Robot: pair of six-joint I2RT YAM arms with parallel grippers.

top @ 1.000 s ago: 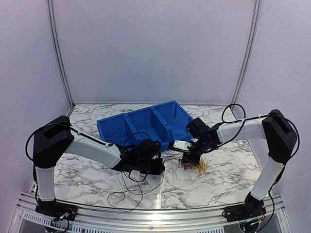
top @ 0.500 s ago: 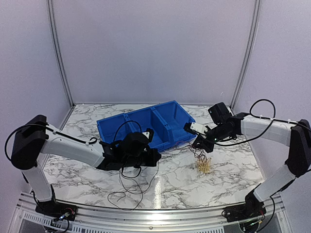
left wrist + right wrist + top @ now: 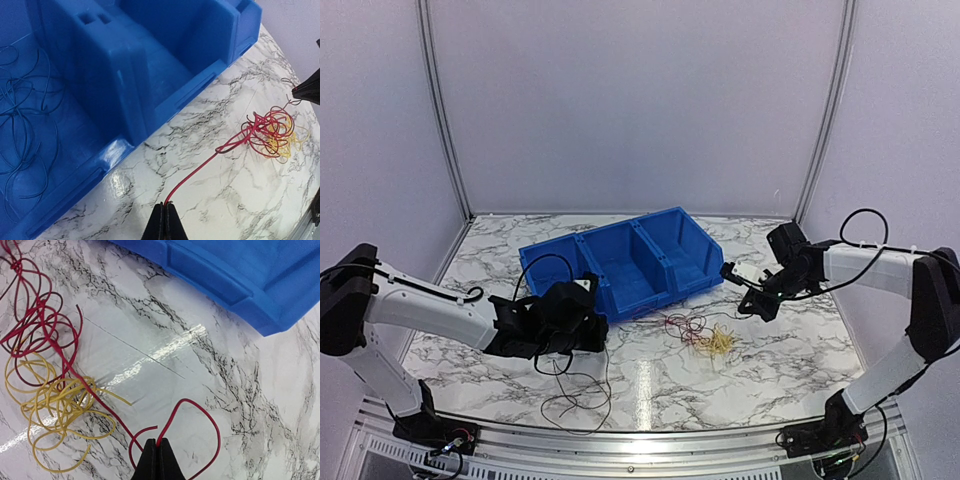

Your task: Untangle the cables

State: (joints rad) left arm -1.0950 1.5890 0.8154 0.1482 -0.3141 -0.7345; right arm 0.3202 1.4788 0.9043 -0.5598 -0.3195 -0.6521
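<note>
The two arms have swung apart over the past second, and the red cable point(image 3: 262, 131) now stretches away from the yellow bundle point(image 3: 60, 405) it was heaped with. The knot lies on the marble tabletop point(image 3: 790, 360), just in front of the blue bin point(image 3: 150, 75), between the arms. The left fingers point(image 3: 164, 220) are pinched shut on one red strand. The right fingers point(image 3: 156, 457) are clamped on a red loop at the other side, seemingly so that opposite pulls draw red free of yellow. Dark blue cables point(image 3: 22, 125) lie loose inside a bin compartment. A thin dark cable point(image 3: 565, 405) trails near the tabletop's front edge. No brand, label or lettering can be read.
</note>
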